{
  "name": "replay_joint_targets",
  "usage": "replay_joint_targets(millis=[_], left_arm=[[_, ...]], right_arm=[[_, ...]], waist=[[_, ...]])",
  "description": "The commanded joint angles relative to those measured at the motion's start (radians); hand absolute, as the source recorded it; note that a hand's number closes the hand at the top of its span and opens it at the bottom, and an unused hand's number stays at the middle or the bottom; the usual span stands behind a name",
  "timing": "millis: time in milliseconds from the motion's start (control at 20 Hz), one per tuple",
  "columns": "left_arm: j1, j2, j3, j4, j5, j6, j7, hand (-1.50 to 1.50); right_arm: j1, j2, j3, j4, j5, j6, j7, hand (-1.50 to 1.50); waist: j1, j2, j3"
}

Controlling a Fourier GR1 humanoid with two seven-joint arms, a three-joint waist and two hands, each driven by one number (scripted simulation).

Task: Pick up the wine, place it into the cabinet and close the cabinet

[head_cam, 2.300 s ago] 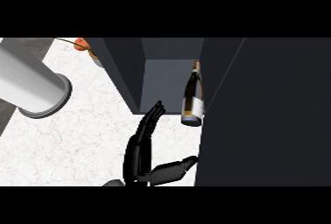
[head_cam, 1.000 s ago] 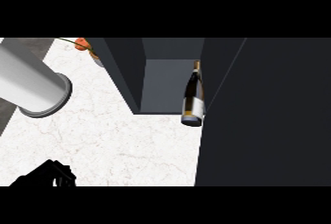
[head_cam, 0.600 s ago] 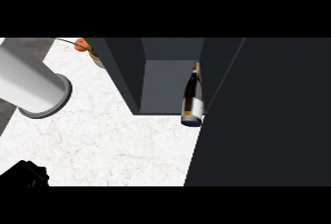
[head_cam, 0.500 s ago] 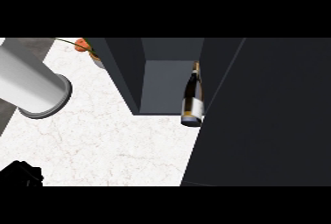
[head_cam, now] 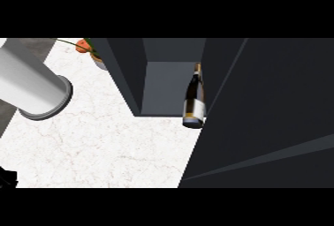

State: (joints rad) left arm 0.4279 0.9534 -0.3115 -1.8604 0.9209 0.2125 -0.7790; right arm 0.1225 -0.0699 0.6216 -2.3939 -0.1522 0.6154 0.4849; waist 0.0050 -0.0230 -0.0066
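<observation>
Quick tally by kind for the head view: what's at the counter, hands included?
Wine bottle: 1, at the cabinet's opening
Cabinet: 1, door open
White cylinder: 1
Potted plant: 1
Left hand: 1, just showing at the lower left edge
Total: 5

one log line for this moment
wine: at cabinet opening | door: not yet shut | left hand: lower left edge | right hand: not in view

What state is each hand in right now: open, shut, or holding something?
Left hand: only a sliver shows at the lower left edge; state cannot be told.
Right hand: not in view.
</observation>
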Motion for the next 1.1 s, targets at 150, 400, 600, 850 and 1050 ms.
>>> replay_joint_targets(millis=[150, 400, 600, 850, 1050], left_arm=[[0.021, 0.019, 0.038, 0.021, 0.029, -0.070, -0.009, 1.50], [0.022, 0.037, 0.059, 0.019, 0.035, -0.095, -0.009, 1.50], [0.035, 0.043, 0.069, 0.028, 0.039, -0.121, -0.019, 1.50], [0.033, 0.049, 0.069, 0.033, 0.044, -0.171, -0.023, 1.50], [0.039, 0.053, 0.073, 0.045, 0.044, -0.180, -0.022, 1.50]], right_arm=[[-0.092, 0.066, 0.256, 0.073, 0.119, -0.209, -0.012, 1.50], [-0.129, 0.064, 0.256, 0.095, 0.126, -0.238, -0.010, 1.50], [-0.154, 0.063, 0.231, 0.114, 0.102, -0.252, -0.022, 1.50], [-0.184, 0.062, 0.203, 0.144, 0.084, -0.257, -0.050, 1.50], [-0.150, 0.062, 0.166, 0.160, 0.046, -0.279, -0.063, 1.50]], waist=[[0.023, 0.003, -0.002], [0.033, 0.004, -0.003], [0.054, 0.009, -0.005], [0.067, 0.016, -0.007], [0.078, 0.025, -0.009]])
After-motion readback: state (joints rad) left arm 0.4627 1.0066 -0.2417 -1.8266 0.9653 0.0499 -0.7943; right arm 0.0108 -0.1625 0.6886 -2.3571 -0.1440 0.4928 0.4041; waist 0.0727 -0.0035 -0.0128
